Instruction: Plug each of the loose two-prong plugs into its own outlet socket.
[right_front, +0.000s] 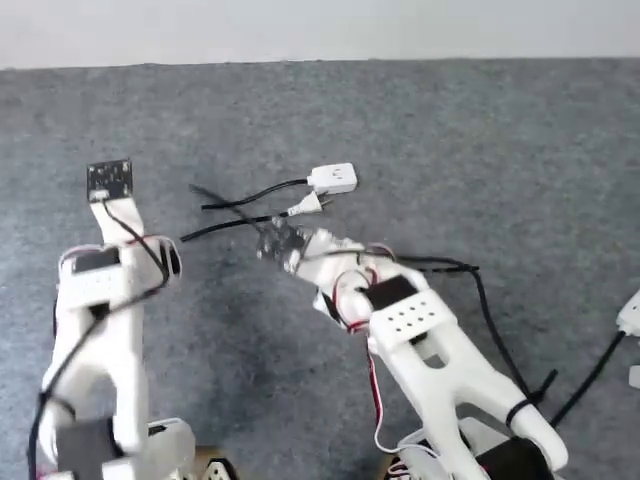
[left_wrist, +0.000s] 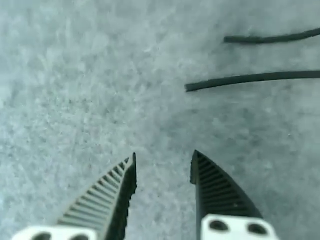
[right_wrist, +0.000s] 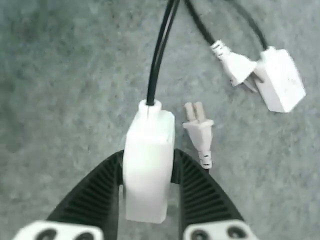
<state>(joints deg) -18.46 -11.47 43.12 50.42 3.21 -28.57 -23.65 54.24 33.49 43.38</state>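
My right gripper (right_wrist: 148, 160) is shut on a white outlet socket block (right_wrist: 147, 170), whose black cord (right_wrist: 159, 60) runs away from it. A loose white two-prong plug (right_wrist: 198, 132) lies on the carpet right beside the held block. Farther off, a second white plug (right_wrist: 232, 62) rests at an angle against another white socket block (right_wrist: 279, 80); I cannot tell whether it is inserted. From above, that socket (right_front: 335, 178) and plug (right_front: 305, 207) lie just beyond my right gripper (right_front: 283, 243). My left gripper (left_wrist: 164, 156) hangs open over bare carpet.
Grey carpet (right_front: 450, 130) covers the table. Two loose black cable ends (left_wrist: 250, 78) lie ahead of the left gripper. A black cord (right_front: 482, 295) trails past the right arm toward a white part (right_front: 630, 312) at the right edge.
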